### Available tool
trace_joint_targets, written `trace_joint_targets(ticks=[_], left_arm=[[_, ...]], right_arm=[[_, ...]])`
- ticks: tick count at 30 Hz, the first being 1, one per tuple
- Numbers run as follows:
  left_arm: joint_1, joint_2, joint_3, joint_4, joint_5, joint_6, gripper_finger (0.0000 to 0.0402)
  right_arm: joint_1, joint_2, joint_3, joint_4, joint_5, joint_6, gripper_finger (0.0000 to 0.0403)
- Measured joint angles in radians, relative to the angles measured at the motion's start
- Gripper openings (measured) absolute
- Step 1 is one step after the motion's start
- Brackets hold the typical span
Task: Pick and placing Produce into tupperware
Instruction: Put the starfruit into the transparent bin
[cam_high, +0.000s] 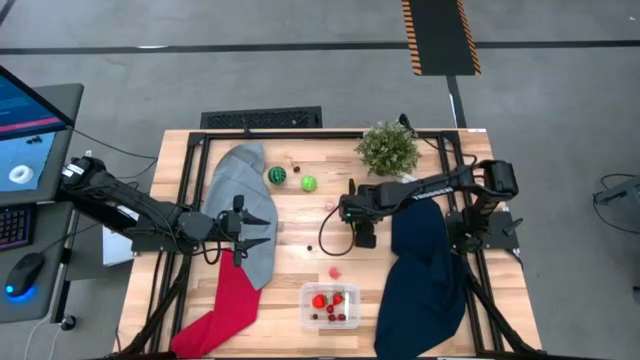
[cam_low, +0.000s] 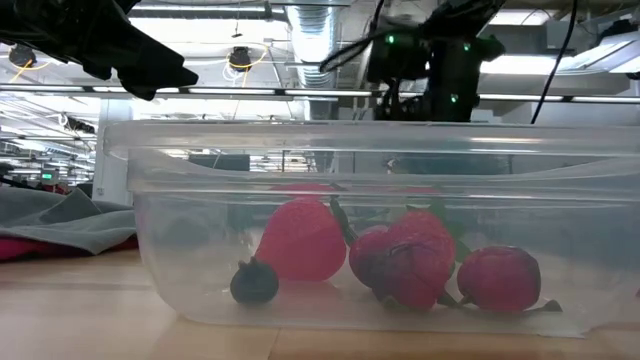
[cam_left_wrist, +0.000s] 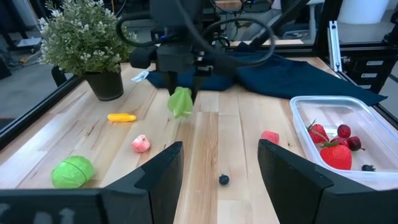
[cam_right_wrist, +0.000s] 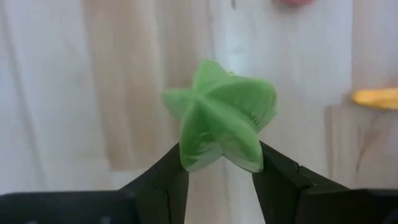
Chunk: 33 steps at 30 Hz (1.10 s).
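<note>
1. Left hand (cam_high: 262, 229) waits released over the grey cloth (cam_high: 243, 200).
2. Right hand (cam_right_wrist: 219, 167) grasps a green star-shaped piece (cam_right_wrist: 219, 123) above the surface (cam_high: 300, 262).
3. Tupperware (cam_high: 330, 306) sits near, holding red pieces; carry steadily, release low inside.

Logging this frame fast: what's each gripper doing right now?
Left gripper: open, holding nothing.
Right gripper: closed on the green star-shaped toy, lifted above the table.
</note>
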Motion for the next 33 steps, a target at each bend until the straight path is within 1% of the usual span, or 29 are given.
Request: trace_joint_targets(ticks=[3, 7, 9, 13, 16, 21, 24, 29, 33], left_arm=[[0.0, 0.0, 0.0, 0.0, 0.0, 0.0, 0.0198], [0.0, 0.0, 0.0, 0.0, 0.0, 0.0, 0.0198], [0.0, 0.0, 0.0, 0.0, 0.0, 0.0, 0.0198], [0.0, 0.0, 0.0, 0.0, 0.0, -0.009, 0.0198], [0.0, 0.0, 0.0, 0.0, 0.0, -0.016, 0.0198], [0.0, 0.0, 0.0, 0.0, 0.0, -0.018, 0.0198], [0.0, 0.0, 0.0, 0.0, -0.001, -0.018, 0.0198], [0.0, 0.0, 0.0, 0.001, -0.001, -0.011, 0.0198], [0.0, 0.0, 0.0, 0.002, -0.001, -0.005, 0.0198]], right_arm=[[0.025, 0.0, 0.024, 0.002, 0.0, 0.025, 0.0167], [0.072, -0.001, 0.055, 0.002, -0.011, 0.079, 0.0184], [0.11, -0.001, 0.072, 0.002, -0.02, 0.104, 0.0182], [0.192, -0.002, 0.108, 0.001, -0.024, 0.163, 0.0166], [0.257, -0.003, 0.151, 0.002, -0.023, 0.221, 0.0166], [0.362, -0.005, 0.213, 0.027, -0.023, 0.33, 0.0185], [0.419, -0.005, 0.227, 0.055, -0.021, 0.388, 0.0186], [0.5, -0.003, 0.227, 0.107, 0.003, 0.478, 0.0168], [0.546, -0.002, 0.227, 0.158, 0.007, 0.548, 0.0176]])
